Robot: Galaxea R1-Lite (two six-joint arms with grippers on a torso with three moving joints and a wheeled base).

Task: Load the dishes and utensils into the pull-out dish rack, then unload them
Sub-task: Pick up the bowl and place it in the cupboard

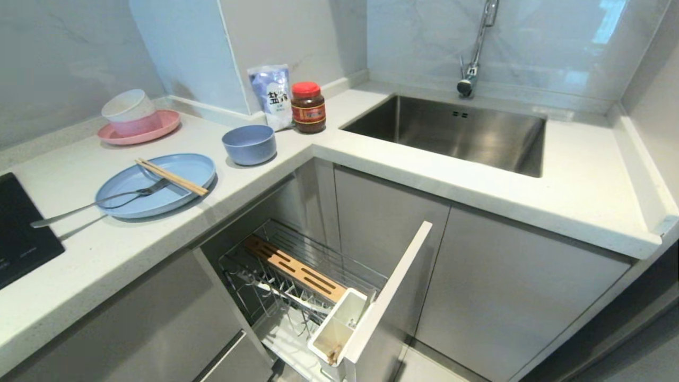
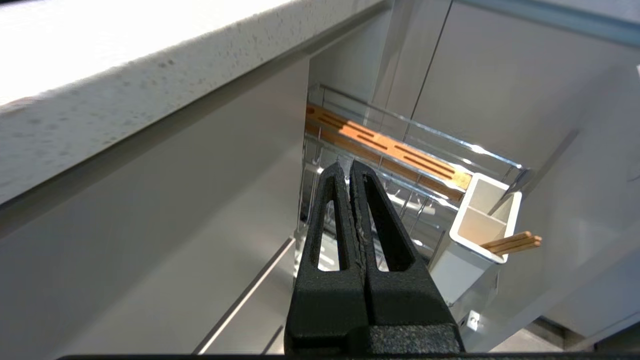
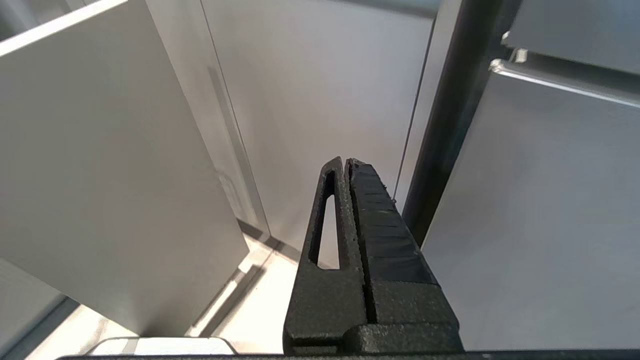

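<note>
On the counter, the light-blue plate [image 1: 175, 196] carries the wooden chopsticks [image 1: 171, 176] and the head of the silver fork [image 1: 95, 204]. The light-blue bowl [image 1: 249, 144] stands just to the right of the plate. Below the counter, the pull-out dish rack [image 1: 297, 276] is drawn out, with its wooden strip [image 1: 294, 268], white utensil box [image 1: 339, 323] and pale-grey front [image 1: 392, 297]. My left gripper [image 2: 348, 165] is shut and empty, low in front of the rack [image 2: 410, 200]. Light-brown stick ends [image 2: 515, 243] poke from the box [image 2: 482, 220]. My right gripper [image 3: 346, 161] is shut and empty, facing cabinet doors. Neither arm shows in the head view.
A pink plate [image 1: 159, 130] with a white-and-pink bowl [image 1: 130, 111] sits at the back left. A salt bag [image 1: 271, 95] and a red-lidded jar [image 1: 308, 107] stand in the corner. The steel sink [image 1: 451, 132] and tap [image 1: 475, 53] are to the right, a black cooktop [image 1: 18, 228] to the left.
</note>
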